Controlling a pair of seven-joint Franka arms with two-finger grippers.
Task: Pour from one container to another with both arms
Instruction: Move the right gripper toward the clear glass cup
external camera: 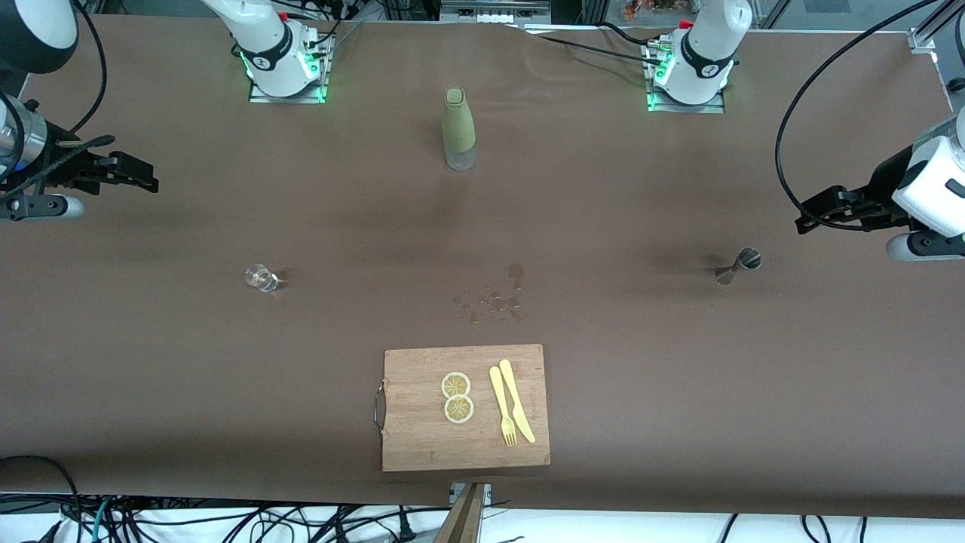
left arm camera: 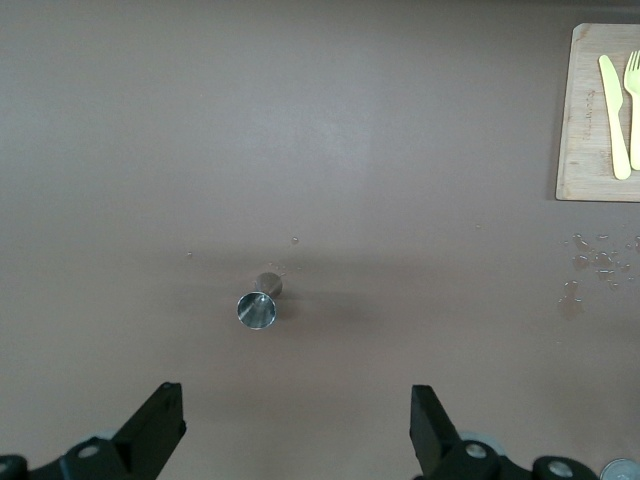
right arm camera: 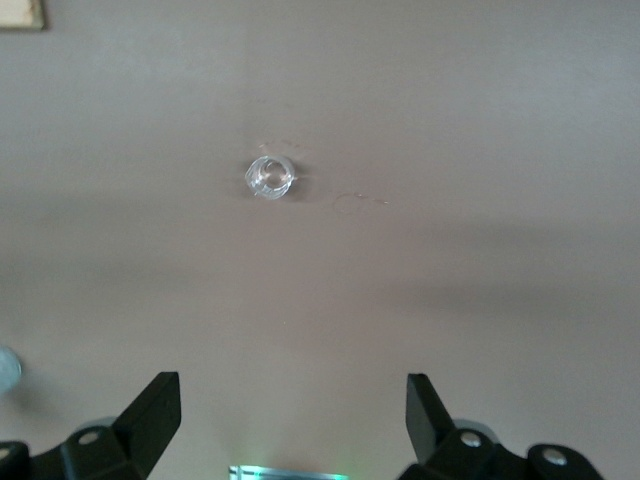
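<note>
The left gripper [left arm camera: 295,435] hangs over the desk [external camera: 678,377] near a steel jigger [external camera: 739,265], fingers apart. The right gripper [right arm camera: 290,430], fingers also apart, hangs near what looks like a small clear glass [external camera: 261,277]. A green bottle [external camera: 458,128] stands between the arms' bases.

Board [left arm camera: 598,150] cut by frame edge, well off from the left fingers [left arm camera: 150,425]. Fingers' bases cropped. Glass [right arm camera: 270,177] contents indiscernible.

Steel jigger [external camera: 737,267] stands upright on the brown table toward the left arm's end, open mouth up. Small clear glass [external camera: 261,277] sits upright toward the right arm's end. Both arms wait high: left gripper [left arm camera: 297,425] spread wide over the jigger, right gripper [right arm camera: 293,420] spread over the glass.
</note>
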